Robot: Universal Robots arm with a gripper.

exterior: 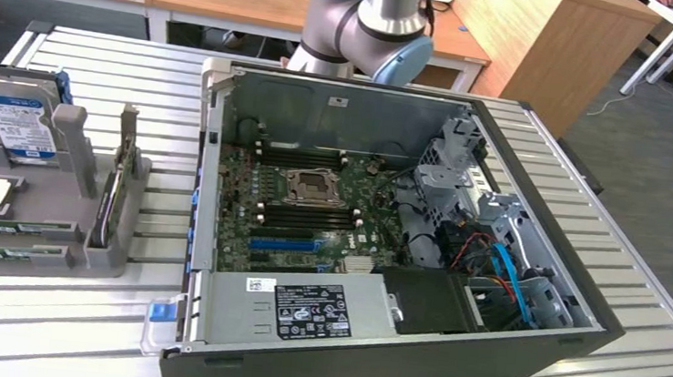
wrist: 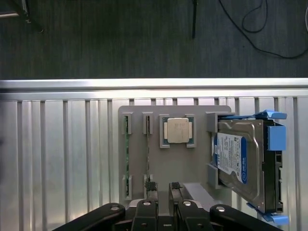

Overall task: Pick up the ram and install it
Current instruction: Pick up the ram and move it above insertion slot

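We find the gripper [wrist: 162, 191] poised over one end of the grey parts holder [wrist: 187, 166]. Its jaws stand apart with nothing between them.

The ram [wrist: 147, 159] stands on edge in a slotted cradle of that holder. It is just beside one fingertip [wrist: 151, 188] and not between the two. A second stick [wrist: 127, 159] occupies the parallel cradle. End clips hold each stick upright. We judge this presents the thin top edge for a pinch from above.

The CPU [wrist: 178, 131] lies flat in its own pocket next to the ram, and the hard drive [wrist: 240, 161] sits in a blue caddy beyond it.

In the exterior view, the open computer case [exterior: 356, 108] lies on its side on the slatted table [exterior: 56, 329], beside the holder. This leaves the motherboard [exterior: 310, 214] facing up and reachable from above.

We judge the pick not yet made, since the ram rests untouched in its cradle.
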